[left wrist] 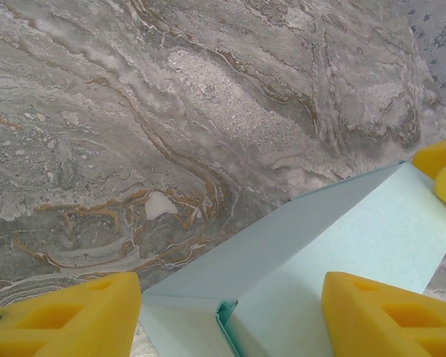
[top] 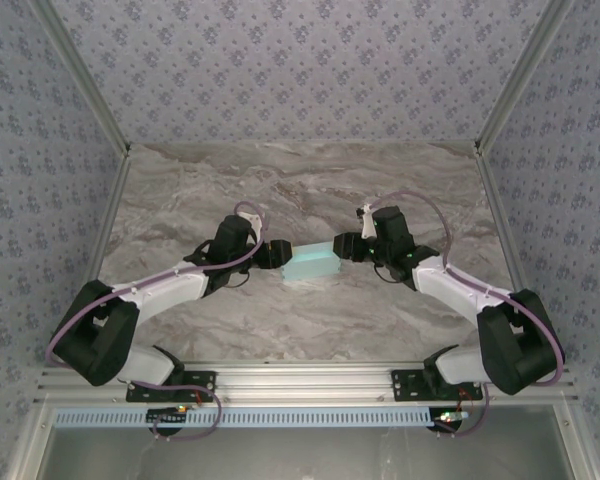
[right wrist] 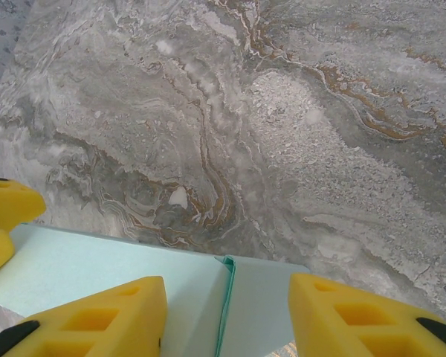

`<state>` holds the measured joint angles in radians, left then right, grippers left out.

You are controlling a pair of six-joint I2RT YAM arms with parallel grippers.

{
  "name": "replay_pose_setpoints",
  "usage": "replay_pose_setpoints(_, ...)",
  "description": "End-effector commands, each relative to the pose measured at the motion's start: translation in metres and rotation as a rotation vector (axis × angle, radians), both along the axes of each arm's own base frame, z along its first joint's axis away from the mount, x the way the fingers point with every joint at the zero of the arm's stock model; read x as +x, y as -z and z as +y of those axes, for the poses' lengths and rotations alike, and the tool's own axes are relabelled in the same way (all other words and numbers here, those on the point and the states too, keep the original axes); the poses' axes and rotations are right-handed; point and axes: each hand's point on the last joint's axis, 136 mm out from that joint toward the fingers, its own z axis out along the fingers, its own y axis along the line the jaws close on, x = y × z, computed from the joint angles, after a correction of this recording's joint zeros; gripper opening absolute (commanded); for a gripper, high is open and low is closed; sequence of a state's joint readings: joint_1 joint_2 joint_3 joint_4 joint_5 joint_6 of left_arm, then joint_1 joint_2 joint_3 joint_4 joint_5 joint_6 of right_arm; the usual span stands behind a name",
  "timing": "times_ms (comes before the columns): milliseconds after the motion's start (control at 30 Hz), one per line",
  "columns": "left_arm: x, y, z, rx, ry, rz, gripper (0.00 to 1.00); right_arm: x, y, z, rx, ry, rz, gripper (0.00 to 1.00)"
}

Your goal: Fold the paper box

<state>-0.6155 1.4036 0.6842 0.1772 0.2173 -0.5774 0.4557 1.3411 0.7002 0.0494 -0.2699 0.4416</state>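
Note:
The paper box (top: 312, 265) is a pale cyan card shape held up above the marble table between my two arms. My left gripper (top: 277, 255) is at its left end and my right gripper (top: 342, 247) at its right end. In the left wrist view the left gripper (left wrist: 230, 320) is open, its yellow fingers (left wrist: 74, 316) straddling the box (left wrist: 334, 238) at a folded corner seam. In the right wrist view the right gripper (right wrist: 227, 312) is open too, fingers (right wrist: 357, 316) apart over the box (right wrist: 97, 264) and its end flap (right wrist: 260, 297).
The marble tabletop (top: 300, 190) stretches behind the box. Patterned walls with metal corner rails (top: 105, 215) close in the left, right and back. An aluminium rail (top: 300, 385) carries both arm bases at the near edge.

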Motion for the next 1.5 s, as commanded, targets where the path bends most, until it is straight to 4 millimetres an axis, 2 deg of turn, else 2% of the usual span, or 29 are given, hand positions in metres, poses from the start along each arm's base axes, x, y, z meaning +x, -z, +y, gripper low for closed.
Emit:
replay_pose_setpoints(0,-0.022,0.042,0.012,0.114,0.012,0.131,0.65,-0.035,0.047,-0.013,-0.107,-0.022,0.184,0.49)
replay_pose_setpoints(133,-0.028,0.050,0.014,0.117,0.006,0.151,0.64,-0.043,0.060,-0.020,-0.134,-0.019,0.214,0.48)
replay_pose_setpoints(333,-0.045,0.080,0.021,0.131,-0.010,0.217,0.60,-0.062,0.089,-0.028,-0.140,-0.002,0.279,0.46)
replay_pose_setpoints(400,-0.047,0.085,0.021,0.136,-0.011,0.229,0.60,-0.064,0.092,-0.029,-0.140,0.001,0.288,0.45)
replay_pose_setpoints(667,-0.038,0.069,0.019,0.137,-0.016,0.192,0.60,-0.058,0.082,-0.029,-0.156,-0.010,0.267,0.44)
replay_pose_setpoints(867,-0.053,0.104,0.028,0.134,-0.053,0.281,0.59,-0.073,0.113,-0.040,-0.172,0.009,0.343,0.42)
replay_pose_setpoints(933,-0.055,0.109,0.025,0.119,-0.051,0.304,0.57,-0.075,0.117,-0.038,-0.161,0.007,0.359,0.42)
replay_pose_setpoints(1033,-0.051,0.102,0.019,0.103,-0.040,0.294,0.55,-0.073,0.114,-0.035,-0.155,-0.002,0.358,0.41)
replay_pose_setpoints(1133,-0.042,0.084,0.014,0.102,-0.030,0.254,0.55,-0.068,0.103,-0.033,-0.153,-0.008,0.335,0.41)
replay_pose_setpoints(1300,-0.027,0.054,0.011,0.091,-0.036,0.183,0.64,-0.065,0.094,-0.032,-0.163,-0.012,0.313,0.40)
replay_pose_setpoints(1467,-0.022,0.032,0.006,0.043,-0.028,0.155,0.71,-0.067,0.093,-0.032,-0.173,-0.007,0.306,0.40)
